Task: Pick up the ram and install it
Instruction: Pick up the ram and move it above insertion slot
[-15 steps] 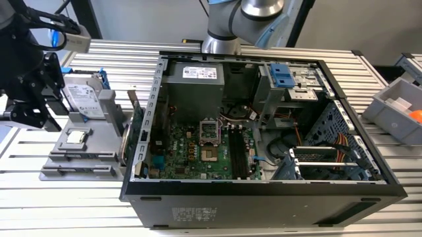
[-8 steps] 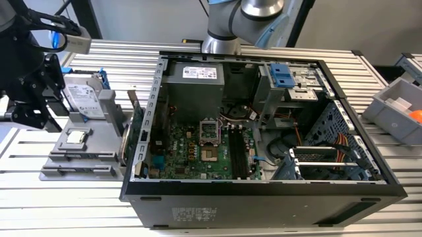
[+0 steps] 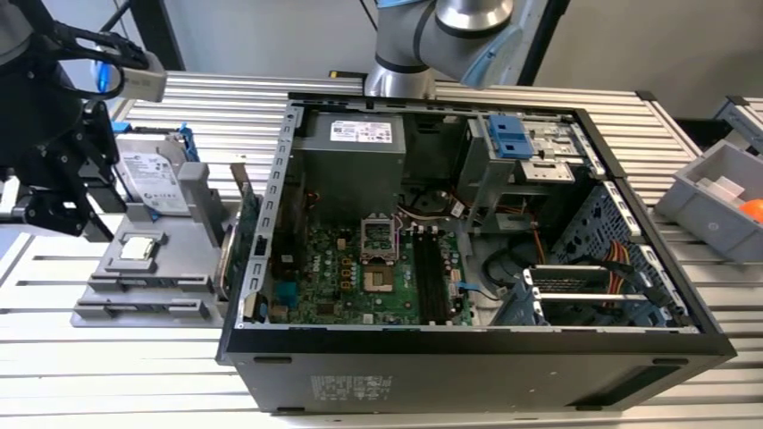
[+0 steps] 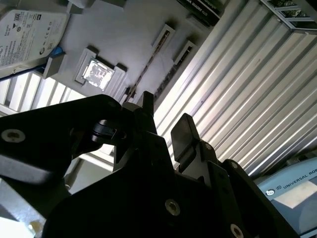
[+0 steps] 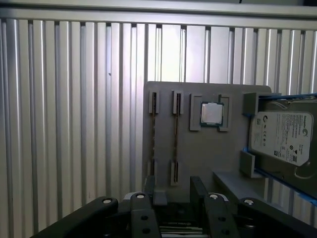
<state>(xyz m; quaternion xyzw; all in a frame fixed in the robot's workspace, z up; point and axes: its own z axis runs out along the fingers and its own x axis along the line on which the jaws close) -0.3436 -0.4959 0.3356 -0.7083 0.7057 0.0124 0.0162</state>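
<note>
Grey plastic forms the flat holder tray (image 5: 208, 158) in the first wrist view, lying on a ribbed aluminium table (image 5: 74, 124). The ram (image 5: 176, 139), a thin dark circuit-board stick, stands on edge between slotted brackets on the tray, just beside a square silver processor chip (image 5: 212, 113). A silver hard drive (image 5: 282, 136) in a blue frame bears a white printed label. The black two-finger gripper (image 5: 173, 191) hangs near one end of the stick, parted and holding nothing.

In the second wrist view the ram (image 4: 146, 69) runs toward the spread fingers (image 4: 185, 131), apart from them.

In the exterior view the open black computer case (image 3: 477, 357) shows long black memory slots (image 3: 430, 281) that look unfilled, and a white sticker on its grey power supply (image 3: 357, 134). By my reading, neither the pickup nor the installation is done yet.
</note>
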